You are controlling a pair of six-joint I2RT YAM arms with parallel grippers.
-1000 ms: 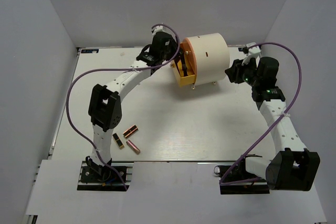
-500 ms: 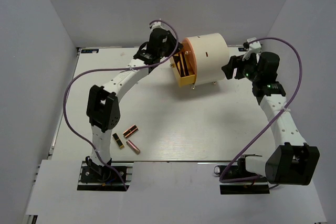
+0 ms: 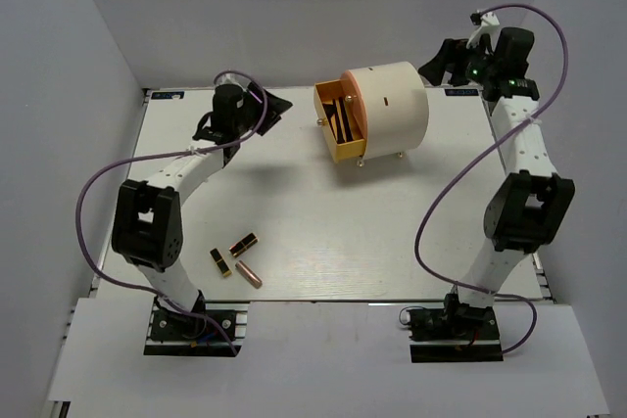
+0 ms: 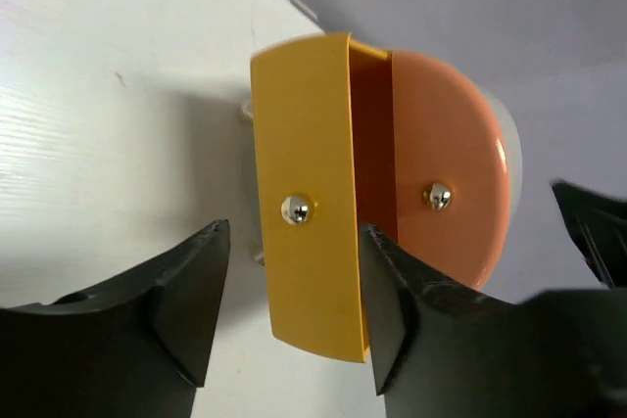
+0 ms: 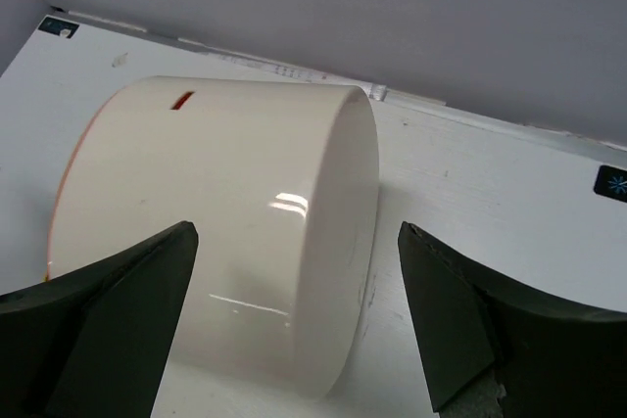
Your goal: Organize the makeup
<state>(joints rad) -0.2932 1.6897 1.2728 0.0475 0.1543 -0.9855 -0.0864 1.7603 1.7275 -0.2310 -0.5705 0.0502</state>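
The cream cylinder [image 3: 392,105] stands at the back with its yellow-orange drawer [image 3: 343,139] pulled open. Thin black brushes [image 3: 339,116] lie inside the drawer. Three lipstick tubes lie on the table near the front left: one black and gold [image 3: 244,243], one black [image 3: 220,262], one pink [image 3: 249,274]. My left gripper [image 3: 275,104] is open and empty, left of the drawer and apart from it; its wrist view faces the drawer front [image 4: 309,232] between the open jaws [image 4: 294,242]. My right gripper [image 3: 441,59] is open and empty, behind and right of the cylinder [image 5: 225,222].
The white table [image 3: 392,232] is bounded by grey walls [image 3: 78,66] at the left, back and right. The left arm's purple cable [image 3: 98,183] loops over the left side. Both arm bases sit at the near edge.
My left gripper has drawn back leftward from the drawer. My right gripper has lifted off the cylinder's right side to the back right corner. The drawer stays open.
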